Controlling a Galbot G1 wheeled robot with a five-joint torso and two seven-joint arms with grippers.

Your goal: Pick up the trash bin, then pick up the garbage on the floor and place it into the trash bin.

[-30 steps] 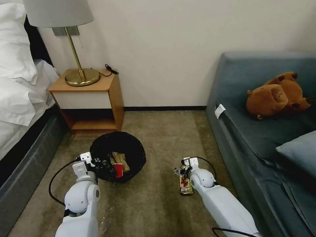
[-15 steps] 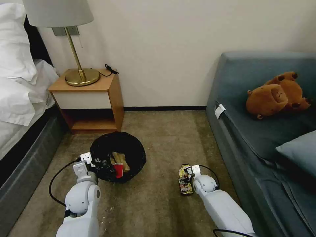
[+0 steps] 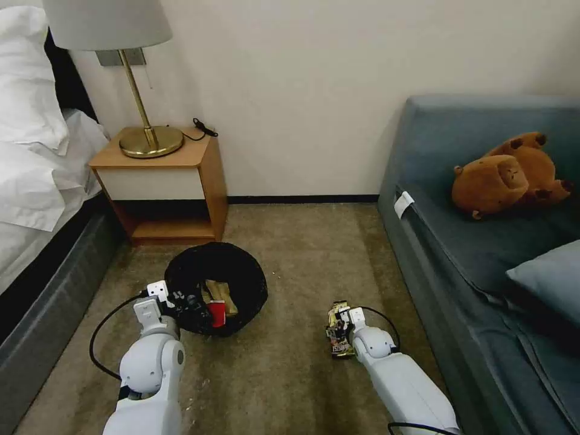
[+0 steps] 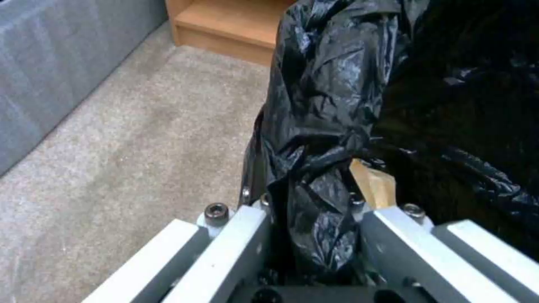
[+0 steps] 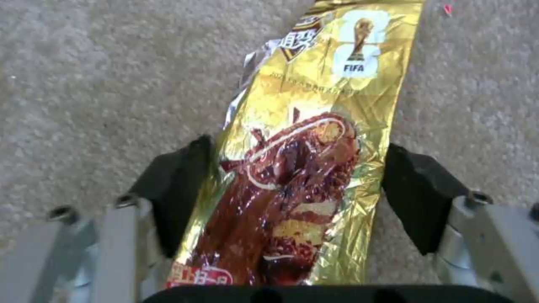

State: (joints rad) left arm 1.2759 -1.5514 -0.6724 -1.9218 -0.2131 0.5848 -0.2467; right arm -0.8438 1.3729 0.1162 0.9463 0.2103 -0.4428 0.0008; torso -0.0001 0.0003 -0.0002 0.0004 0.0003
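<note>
Pinching the black-bag-lined rim of the trash bin (image 3: 217,287) with my left gripper (image 3: 181,300), I hold it on the carpet (image 3: 290,374) in front of the nightstand (image 3: 163,181); a red wrapper (image 3: 217,312) and brown paper bag (image 3: 220,294) lie inside. My right gripper (image 5: 292,185) is down at the carpet, its fingers (image 5: 180,185) spread on either side of the gold snack wrapper (image 5: 314,160), which lies flat on the floor between the bin and the sofa (image 3: 483,254).

Right tool (image 3: 339,327) over gold wrapper (image 3: 340,344), beside trash bin (image 3: 241,273)
</note>
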